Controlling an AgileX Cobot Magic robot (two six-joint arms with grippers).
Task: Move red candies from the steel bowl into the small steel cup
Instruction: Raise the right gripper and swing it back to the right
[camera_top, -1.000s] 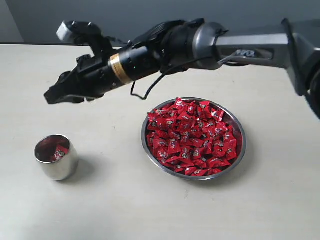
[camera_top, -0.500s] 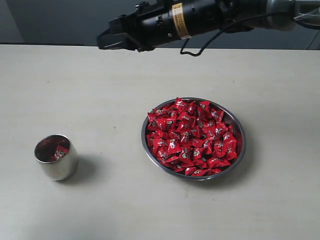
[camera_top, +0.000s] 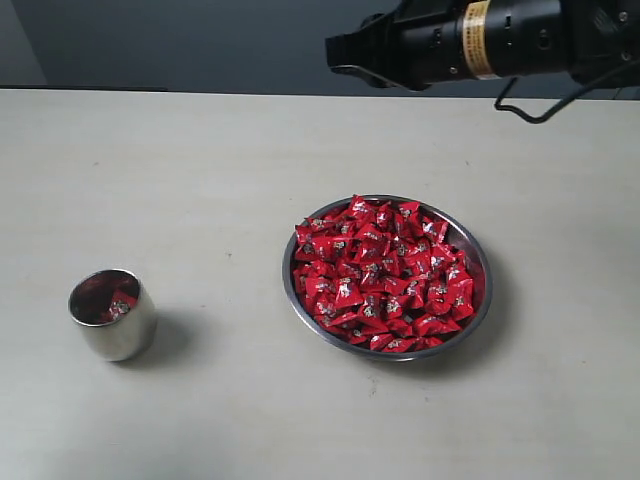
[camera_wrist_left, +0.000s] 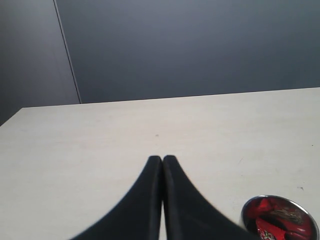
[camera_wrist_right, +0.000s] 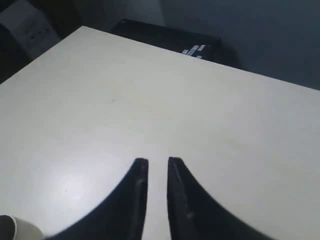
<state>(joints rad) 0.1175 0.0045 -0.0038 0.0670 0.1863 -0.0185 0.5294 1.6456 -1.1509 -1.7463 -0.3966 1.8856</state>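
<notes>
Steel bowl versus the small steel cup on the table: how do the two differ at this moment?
The wide shallow steel bowl is far broader and flatter than the small rounded steel cup, which is taller for its width. The bowl is heaped with shiny red foil-wrapped candies; the cup holds only a few at its bottom. Both are polished steel, standing upright on the pale table.

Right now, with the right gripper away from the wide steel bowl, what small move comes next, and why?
Probably bring the right gripper over the wide steel bowl of red foil-wrapped candies: its jaws hold nothing, and the small steel cup looks far from full.
</notes>
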